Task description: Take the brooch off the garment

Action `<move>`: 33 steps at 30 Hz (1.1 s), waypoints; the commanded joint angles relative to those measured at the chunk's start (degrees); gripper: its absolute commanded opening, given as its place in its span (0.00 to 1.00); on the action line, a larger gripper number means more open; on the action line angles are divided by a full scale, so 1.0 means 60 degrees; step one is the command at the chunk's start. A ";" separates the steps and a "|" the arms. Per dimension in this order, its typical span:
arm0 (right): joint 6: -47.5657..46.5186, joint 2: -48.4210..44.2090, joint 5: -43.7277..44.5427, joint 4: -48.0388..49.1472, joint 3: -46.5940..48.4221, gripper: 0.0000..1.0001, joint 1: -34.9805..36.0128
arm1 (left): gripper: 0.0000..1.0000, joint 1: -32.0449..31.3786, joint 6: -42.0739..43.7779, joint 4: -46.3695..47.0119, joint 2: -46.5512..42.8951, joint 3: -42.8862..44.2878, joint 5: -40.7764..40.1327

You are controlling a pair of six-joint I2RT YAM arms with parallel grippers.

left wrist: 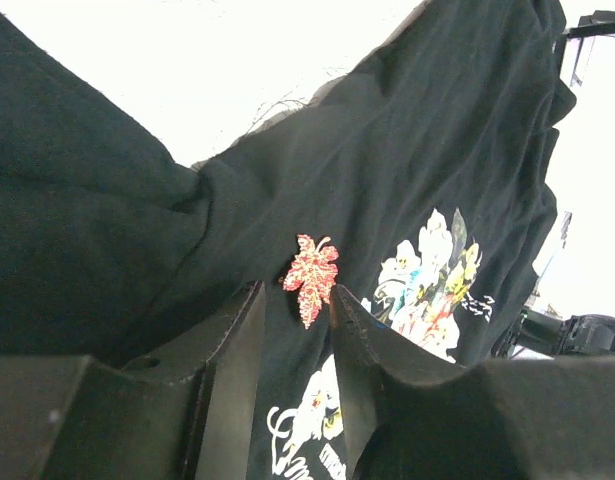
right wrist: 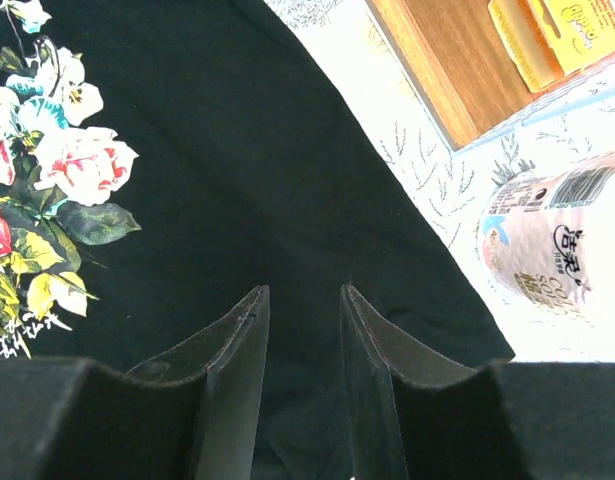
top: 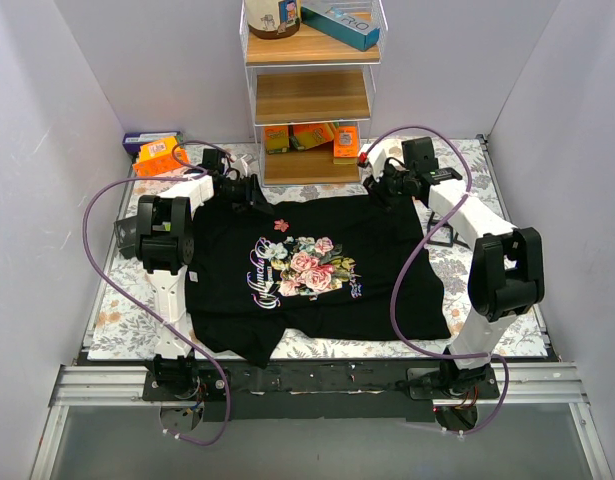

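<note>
The task is barely begun: the brooch [top: 281,225] is pinned to the shirt [top: 387,260], and neither arm holds it. From above it shows as a small red speck on the upper chest, just above and left of the rose print [top: 307,265] and below the collar. The shirt lies spread on the table [top: 117,320], front up, with its collar toward the left side of the table.

The left gripper [left wrist: 292,305] is at the collar end of the shirt, near the brooch. In the left wrist view its jaws stand apart, and the brooch, a red leaf-shaped pin, sits just beyond the tips and roughly in line with the gap. It is not yet between the fingers [left wrist: 232,340], and whether they touch the cloth cannot be told.

The right gripper [right wrist: 304,300] is over the shirt's far right corner, at the hem end, well apart from the brooch. Its jaws are also apart, with only plain black cloth below them. It is held clear above the cloth and is not pressing on it.

So the approach looks done for the left arm. By this reading, what is left is nearly all of the task:
- closing on the pin
- working it free of the fabric, probably with the other arm steadying the shirt
- carrying it clear of the shirt
</note>
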 commanded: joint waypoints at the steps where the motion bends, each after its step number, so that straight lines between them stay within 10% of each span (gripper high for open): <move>1: -0.0006 0.0112 -0.0079 -0.0006 0.0350 0.42 0.0052 | 0.29 -0.0025 0.0018 -0.0010 -0.0140 0.0244 0.0687; 33: -0.0313 0.0492 -0.0196 -0.0416 0.0496 0.42 0.0096 | 0.25 -0.0332 0.0062 -0.0405 0.0372 -0.0196 0.0351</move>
